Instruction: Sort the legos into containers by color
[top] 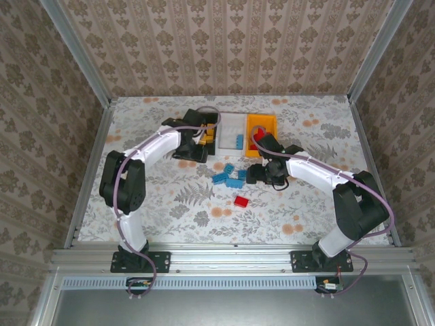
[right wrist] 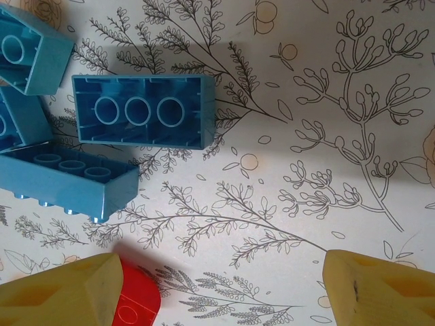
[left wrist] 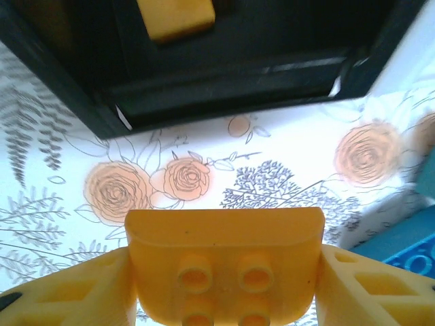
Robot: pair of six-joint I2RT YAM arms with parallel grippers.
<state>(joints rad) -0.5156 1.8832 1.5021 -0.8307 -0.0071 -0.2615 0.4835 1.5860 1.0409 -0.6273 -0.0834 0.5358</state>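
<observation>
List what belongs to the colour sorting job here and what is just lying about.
Job:
orange-yellow studded plastic brick
light blue plastic bricks
red plastic brick
black plastic bin
white plastic bin
orange-yellow plastic bin

Not of the job:
floral table cover
aluminium frame rail
patterned wallpaper

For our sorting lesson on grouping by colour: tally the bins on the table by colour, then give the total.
Black bin: 1
White bin: 1
Orange-yellow bin: 1
Total: 3
</observation>
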